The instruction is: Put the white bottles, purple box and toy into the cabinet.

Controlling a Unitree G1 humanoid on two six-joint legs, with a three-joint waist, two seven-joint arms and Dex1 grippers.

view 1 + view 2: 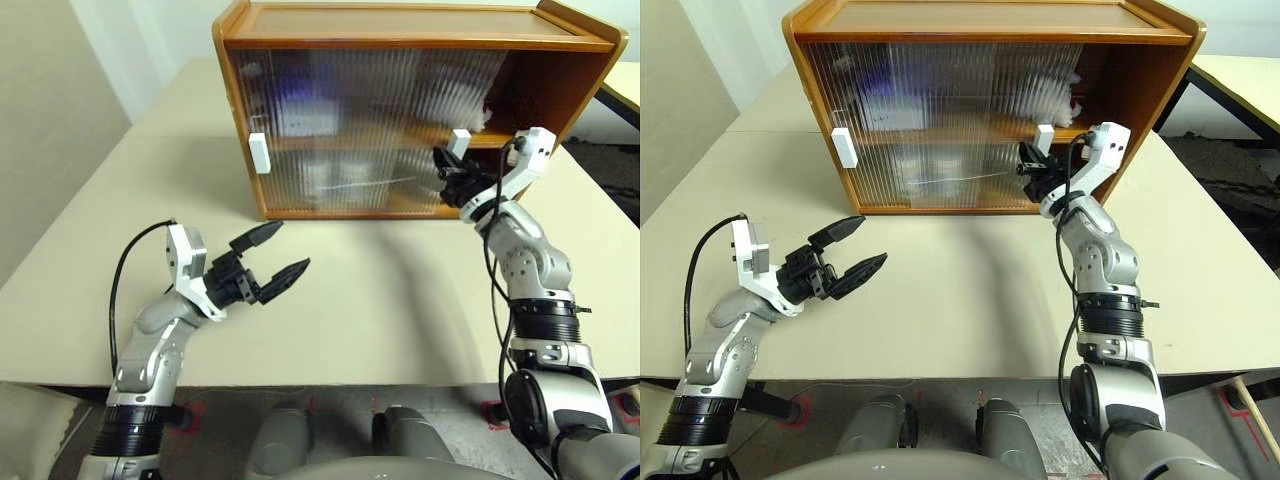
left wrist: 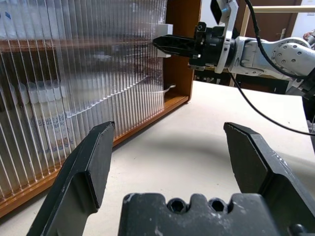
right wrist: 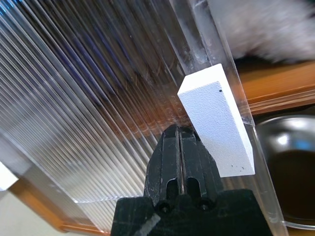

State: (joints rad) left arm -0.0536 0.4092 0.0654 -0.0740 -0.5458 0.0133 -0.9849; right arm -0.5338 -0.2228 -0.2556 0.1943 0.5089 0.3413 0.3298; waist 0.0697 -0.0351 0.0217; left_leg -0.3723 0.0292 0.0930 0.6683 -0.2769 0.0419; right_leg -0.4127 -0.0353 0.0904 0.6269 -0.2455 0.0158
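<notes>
The right gripper [image 3: 180, 135] has its two fingers pressed flat together with nothing between them. Its tips sit against the ribbed door just beside the right white handle [image 3: 217, 125]; whether they touch the handle itself cannot be told. The head views place this gripper [image 1: 447, 166] at the right edge of the right door [image 1: 400, 130], in front of the cabinet [image 1: 400, 25].

The left gripper [image 1: 277, 250] hangs over the table [image 1: 380, 310], near and to the left, well apart from the cabinet. Its fingers [image 2: 91, 167] are spread wide and hold nothing.

The right wrist view shows what the head views do not resolve: beyond the door edge, a fluffy white mass, likely the toy [image 3: 268, 27], on the upper shelf, and a shiny steel dish [image 3: 288, 162] below it. The left wrist view shows pale blue-printed labels behind the ribbed panel on the lower level; the items there are too blurred to name. The head views show the left handle [image 1: 259, 152] and a purplish blur [image 1: 300, 95] behind the left door.
</notes>
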